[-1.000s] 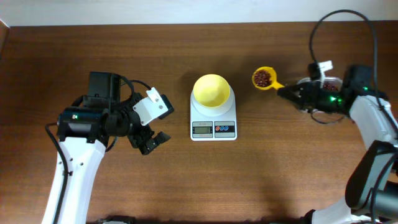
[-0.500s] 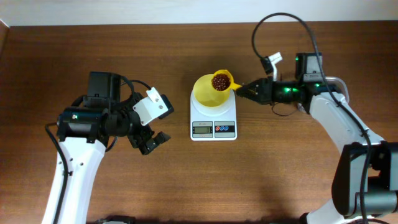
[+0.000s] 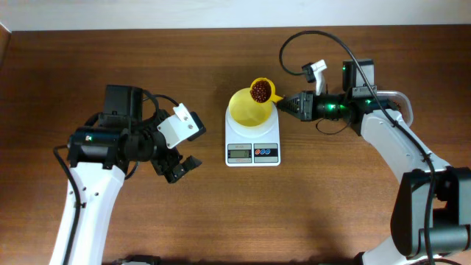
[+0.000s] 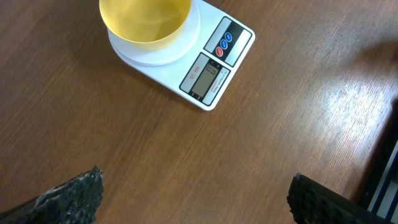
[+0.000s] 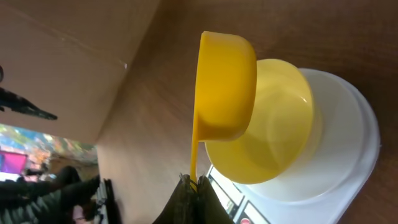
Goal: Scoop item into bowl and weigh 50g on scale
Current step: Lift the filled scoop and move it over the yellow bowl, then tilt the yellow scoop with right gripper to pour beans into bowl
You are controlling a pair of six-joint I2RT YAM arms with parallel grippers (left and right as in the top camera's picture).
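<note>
The white scale (image 3: 252, 153) stands mid-table with the pale-yellow bowl (image 3: 247, 110) on its platform. My right gripper (image 3: 288, 105) is shut on the thin handle of a yellow scoop (image 3: 260, 91), which hangs level over the bowl's far right rim. The scoop is full of red-brown beans (image 3: 259, 92). The right wrist view shows the scoop (image 5: 224, 87) from beneath, above the bowl (image 5: 280, 124) and scale (image 5: 348, 180), its handle pinched at my right gripper (image 5: 196, 183). My left gripper (image 3: 185, 147) is open and empty, left of the scale. From its wrist, the bowl (image 4: 146, 22) looks empty.
A black cable (image 3: 309, 37) loops above the right arm. The table's back edge (image 3: 221, 29) runs along the wall just behind the scale. Bare wood lies between my left gripper (image 4: 196, 199) and the scale (image 4: 211, 68).
My right arm has swung left, carrying the loaded scoop from the table's right side to above the bowl's rim. The left arm has not moved.
</note>
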